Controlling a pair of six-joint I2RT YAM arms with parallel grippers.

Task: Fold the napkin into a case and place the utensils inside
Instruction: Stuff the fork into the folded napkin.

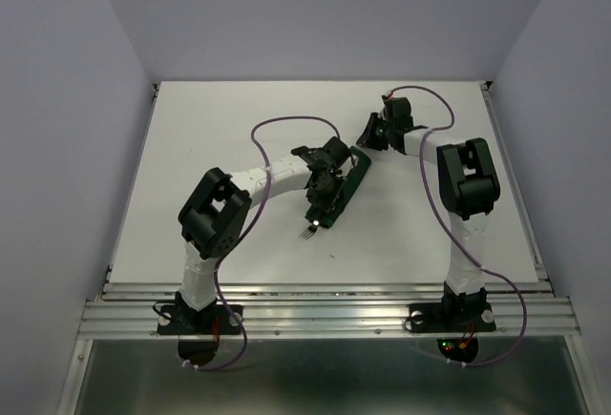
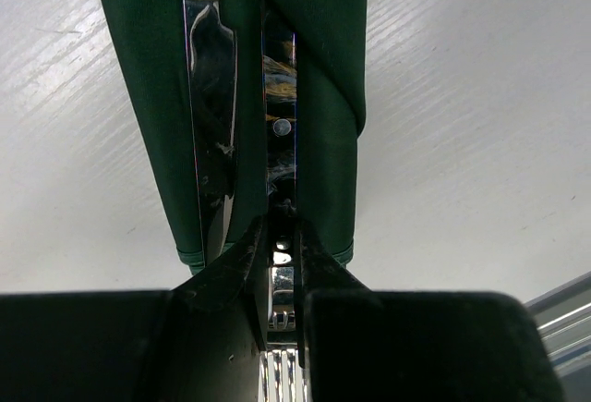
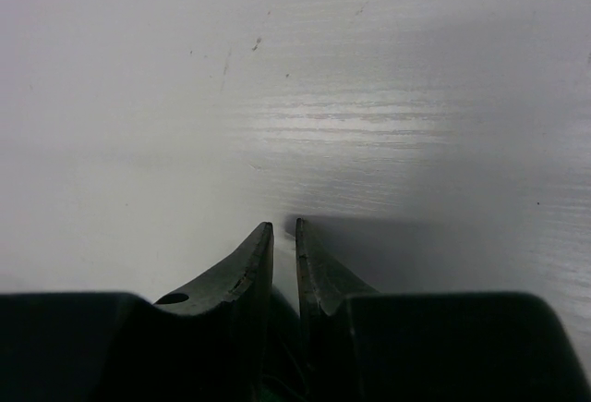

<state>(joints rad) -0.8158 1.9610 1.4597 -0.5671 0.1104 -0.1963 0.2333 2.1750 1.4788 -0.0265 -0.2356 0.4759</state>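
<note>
The left jaws are clenched on the neck of the fork (image 2: 280, 143). Its tines lie behind them, toward the wrist, and its handle runs straight ahead into the dark green case (image 2: 328, 69). The knife (image 2: 211, 69) lies in the fold just left of the jaws' line. The folding looks finished, and the step in hand seems to be sliding the fork in. The next move probably calls for a straight push along the pouch without dragging the cloth, then a release.

The right jaws are nearly shut and grasp the edge of the green cloth. They are low over the white worktop (image 3: 369, 97), at the case's far end. Pale lilac walls (image 1: 57, 100) enclose the worktop.
</note>
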